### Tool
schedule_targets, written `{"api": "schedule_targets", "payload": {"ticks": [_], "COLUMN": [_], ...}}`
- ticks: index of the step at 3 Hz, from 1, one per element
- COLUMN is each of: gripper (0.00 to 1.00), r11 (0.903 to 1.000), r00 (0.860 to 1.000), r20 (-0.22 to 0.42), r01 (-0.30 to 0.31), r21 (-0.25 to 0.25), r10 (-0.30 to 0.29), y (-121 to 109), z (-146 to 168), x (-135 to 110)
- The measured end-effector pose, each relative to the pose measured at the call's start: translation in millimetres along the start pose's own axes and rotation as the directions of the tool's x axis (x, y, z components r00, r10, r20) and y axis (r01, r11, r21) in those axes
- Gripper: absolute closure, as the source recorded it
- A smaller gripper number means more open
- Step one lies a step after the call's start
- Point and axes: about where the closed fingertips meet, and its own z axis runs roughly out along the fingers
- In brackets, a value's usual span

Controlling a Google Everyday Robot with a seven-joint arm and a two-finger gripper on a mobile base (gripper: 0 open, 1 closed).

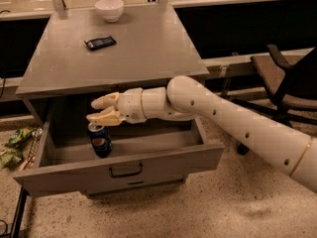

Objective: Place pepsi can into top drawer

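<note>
The pepsi can (pixel 101 141) stands upright inside the open top drawer (pixel 124 171), near its left side. It is dark blue with a silver top and a round logo. My gripper (pixel 98 110) hangs just above the can, at the drawer's upper opening, fingers spread apart and holding nothing. The lower finger (pixel 102 117) is close over the can's top. My white arm reaches in from the right across the drawer. The drawer's front panel carries a dark curved pull handle (pixel 126 171).
A white bowl (pixel 109 9) and a flat black snack packet (pixel 100 42) lie on the grey cabinet top (pixel 148 48). An office chair (pixel 287 78) stands at the right. Green bags (pixel 15 145) lie on the floor at the left.
</note>
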Motion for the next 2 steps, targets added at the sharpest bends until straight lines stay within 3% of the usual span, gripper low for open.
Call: {"api": "schedule_targets", "payload": {"ticks": [1, 2], "gripper": [0.93, 1.00], "r11": [0.9985, 0.9851], "r00": [0.999, 0.998], "r20": [-0.051, -0.069], "r01": [-0.011, -0.001], "r21": [0.053, 0.172], "r10": [0.013, 0.013], "y": [-16.8, -28.3], "z": [-31.0, -60.2], "x": [-28.7, -37.8]}}
